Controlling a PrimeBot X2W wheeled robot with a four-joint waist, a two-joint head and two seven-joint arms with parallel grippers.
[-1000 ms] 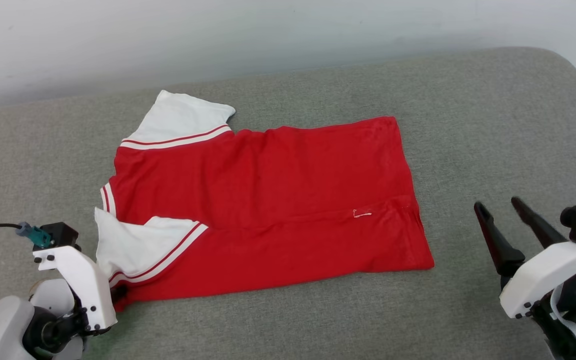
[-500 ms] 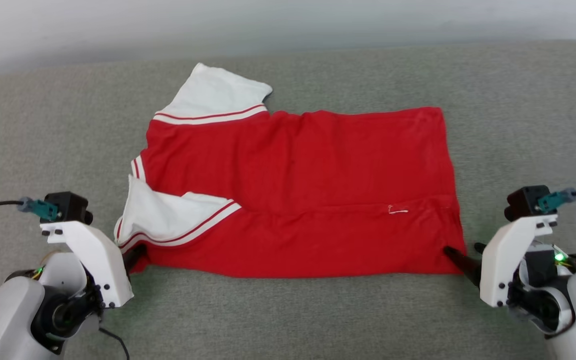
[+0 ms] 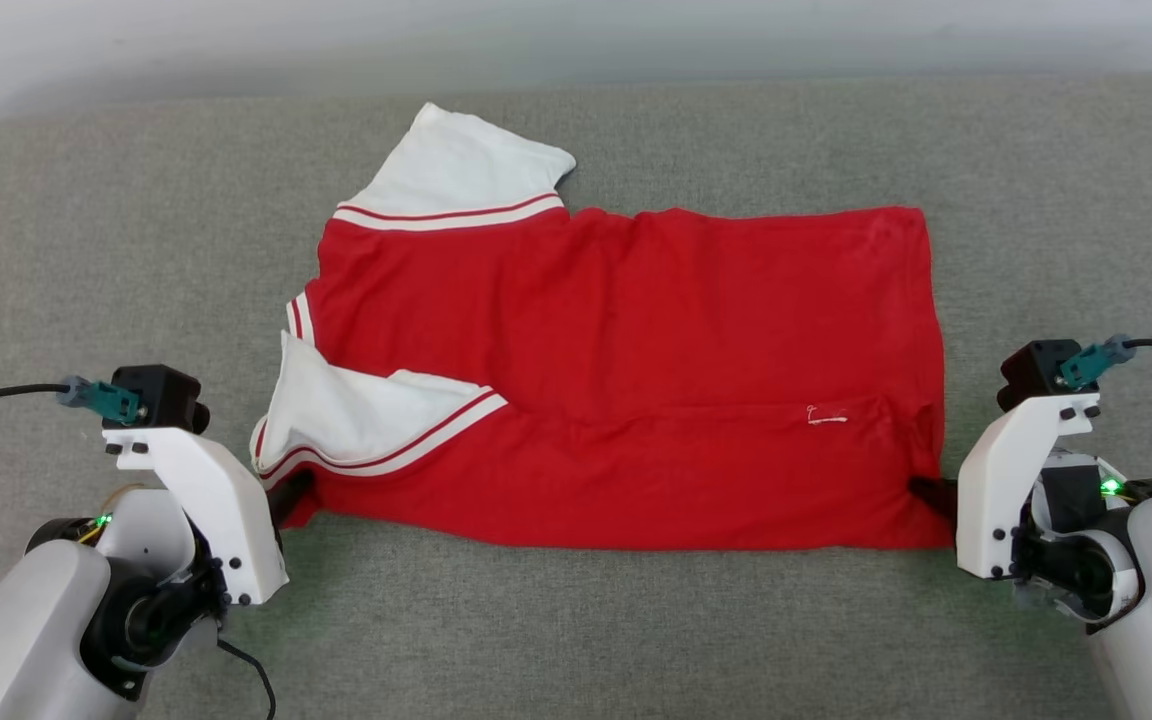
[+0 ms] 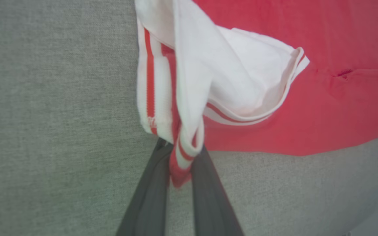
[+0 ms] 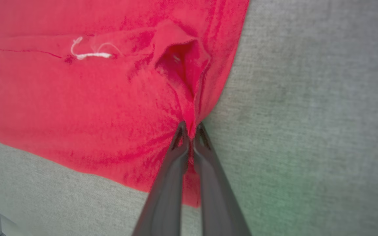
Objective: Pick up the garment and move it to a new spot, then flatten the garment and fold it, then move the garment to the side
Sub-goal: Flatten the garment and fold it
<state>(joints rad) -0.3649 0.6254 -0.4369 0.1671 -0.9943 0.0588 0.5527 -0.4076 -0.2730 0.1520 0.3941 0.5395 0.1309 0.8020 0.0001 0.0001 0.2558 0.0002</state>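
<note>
Finds the garment (image 3: 626, 380) lying flat midway across the grey cushion (image 3: 576, 620), plain red face up, collar end toward 9 o'clock and hem toward 3 o'clock, with the far sleeve (image 3: 456, 165) sticking out at 11 o'clock and the near sleeve (image 3: 366, 430) folded in over the red at 8 o'clock. Keeps the left gripper (image 3: 291, 497) clamped on the striped corner at 8 o'clock, as a second ago, trim bunched between its dark fingers (image 4: 149, 203). Puts the real change on the other side: stood wide open and well clear at 3 o'clock a second ago, touched the hem corner half a second ago, and now has the right gripper (image 3: 924, 489) pinched tight on that corner at 4 o'clock, red cloth puckering up from the tips. Reads the garment's drift in the head view as camera motion. Suggests both near corners secured, so probably ready to lift the near edge and carry it toward 12 o'clock; calls for raising both arms together to avoid a skewed fold.
</note>
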